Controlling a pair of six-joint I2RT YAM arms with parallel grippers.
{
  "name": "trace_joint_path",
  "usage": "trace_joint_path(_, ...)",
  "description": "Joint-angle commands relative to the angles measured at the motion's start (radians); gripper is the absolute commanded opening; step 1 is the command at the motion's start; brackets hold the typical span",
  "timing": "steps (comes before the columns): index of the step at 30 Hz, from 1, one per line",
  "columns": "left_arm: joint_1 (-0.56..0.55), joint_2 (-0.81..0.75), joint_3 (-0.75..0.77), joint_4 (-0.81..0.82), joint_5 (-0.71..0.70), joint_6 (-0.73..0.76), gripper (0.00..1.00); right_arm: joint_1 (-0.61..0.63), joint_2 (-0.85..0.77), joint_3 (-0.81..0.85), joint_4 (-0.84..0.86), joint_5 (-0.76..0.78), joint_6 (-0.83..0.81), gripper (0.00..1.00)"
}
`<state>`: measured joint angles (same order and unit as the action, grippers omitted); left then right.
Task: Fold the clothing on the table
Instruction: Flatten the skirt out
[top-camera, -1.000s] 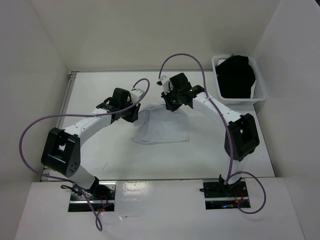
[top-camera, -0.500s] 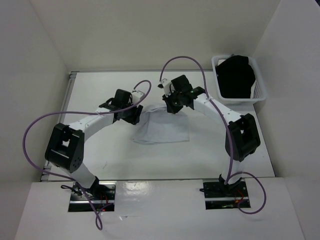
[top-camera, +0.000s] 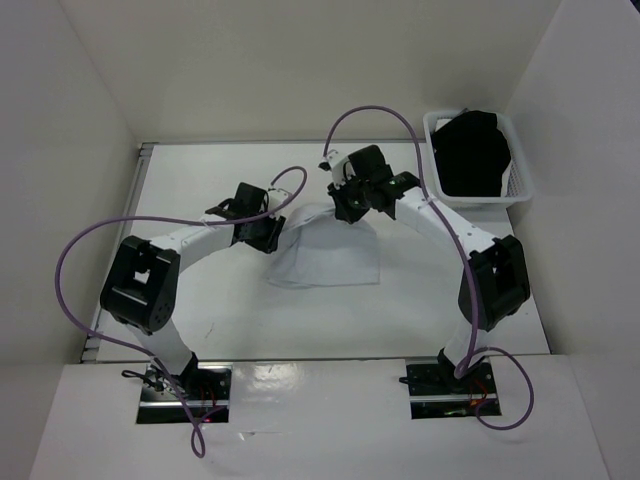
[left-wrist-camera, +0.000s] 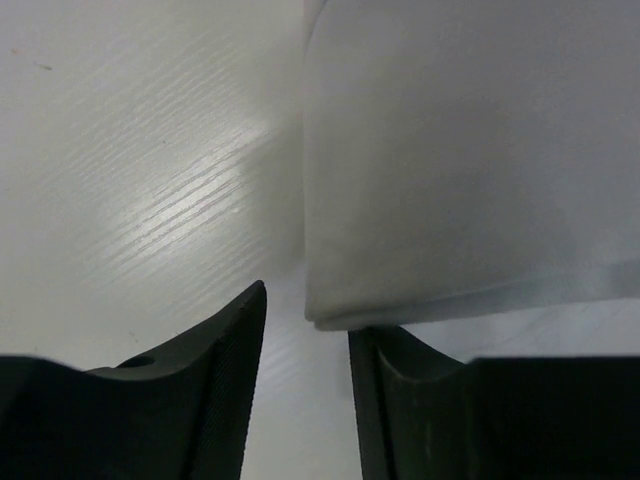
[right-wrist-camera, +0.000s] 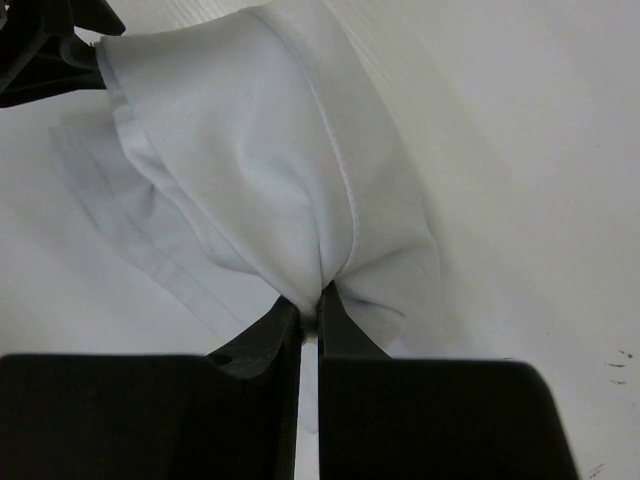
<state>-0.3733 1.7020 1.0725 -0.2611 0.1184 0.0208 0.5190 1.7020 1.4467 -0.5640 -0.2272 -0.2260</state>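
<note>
Over the last second the right tool (right-wrist-camera: 309, 300) has drawn back and upward a little, and it is clamped tight on a pinch of the white garment (top-camera: 330, 258). A hemmed fold now rises off the counter (top-camera: 200, 180) to its fingertips, while the rest of the cloth lies flat on the near side of that tool. The left tool (left-wrist-camera: 307, 320) has moved down, and its arm has swung inward behind it. Its jaws stand apart with nothing between them, and a folded corner of the garment lies just ahead of the gap, closer to one finger than the other. My reading is that only one side of the far edge is in hand, so the fold cannot be carried over evenly until the left tool closes on that corner. If the right tool pulls alone, the cloth is likely to skew. In the overhead view both tool bodies cover their own fingertips and the cloth edge beneath them. The left wrist view does not settle whether that finger touches the fabric or merely sits beside it. How many layers the right tool has pinched is not visible, nor what kind of garment this is. Well off to the outer side of the right tool, a white basket (top-camera: 520, 180) holds a black garment (top-camera: 470, 150).
</note>
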Motion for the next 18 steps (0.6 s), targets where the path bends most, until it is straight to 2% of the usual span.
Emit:
trace_joint_path(1,-0.004,-0.001,0.009,0.004,0.032,0.005,0.44,-0.011,-0.054,-0.006,0.027,-0.023,-0.009,0.00)
trace_joint_path(6,-0.004,0.008,0.009,0.003,0.062,0.005,0.15,-0.011,-0.054,-0.016,0.027,-0.032,-0.009,0.00)
trace_joint_path(7,-0.004,0.008,0.009,0.003,0.075,0.005,0.06,-0.011,-0.054,-0.016,0.027,-0.032,-0.009,0.00)
trace_joint_path(8,-0.004,0.008,0.009,0.003,0.075,0.014,0.01,-0.011,-0.064,-0.016,0.027,-0.032,-0.009,0.00)
trace_joint_path(13,-0.004,-0.024,0.050,-0.044,0.095,0.024,0.00,-0.020,-0.083,-0.006,0.006,-0.017,-0.019,0.00)
trace_joint_path(18,0.031,-0.240,0.099,-0.102,0.041,0.044,0.00,-0.030,-0.221,0.014,-0.026,0.057,-0.041,0.00)
